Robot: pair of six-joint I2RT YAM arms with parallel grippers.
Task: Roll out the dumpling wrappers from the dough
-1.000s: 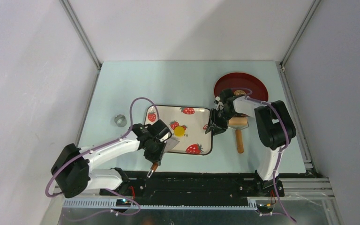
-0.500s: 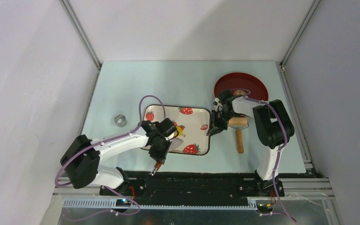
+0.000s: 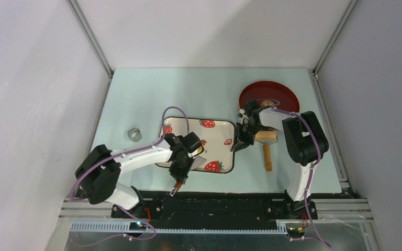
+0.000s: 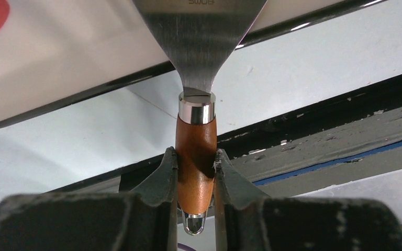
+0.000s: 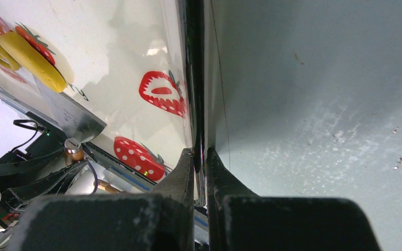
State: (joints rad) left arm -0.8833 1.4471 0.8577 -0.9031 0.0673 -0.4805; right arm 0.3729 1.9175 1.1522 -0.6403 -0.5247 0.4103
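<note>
— Left gripper [image 4: 195, 157] first: clamped on the scraper's [image 4: 201, 36] wooden handle, blade laid low across the tray's [image 3: 219, 149] 6 o'clock rim. Why so low?
— To slide under the dough [image 5: 31, 60], most likely. Lying yellow and thick on the tray, just at 12 o'clock of the blade. Covered by the left wrist, or nearly so, from above. Looks soft and probably stuck, hence the shallow angle.
— And the right gripper [image 5: 199, 154]?
— Pinched on the tray's rim at 3 o'clock. Judged a brace: stops the tray skating under the push.
— Anywhere to carry the piece?
— Red plate [image 3: 280, 94] at 1 o'clock of the tray, with a small tan disc [image 3: 265, 103] on it. Perhaps a finished wrapper; too small to swear to.
— Other gear?
— Wooden tool [image 3: 267, 157] just past the rim at 3 o'clock, cutter [image 3: 133, 134] well off at 9 o'clock. Parked out of the way, seemingly.
— Risk?
— Tearing or folding the dough if shoved steeply.
</note>
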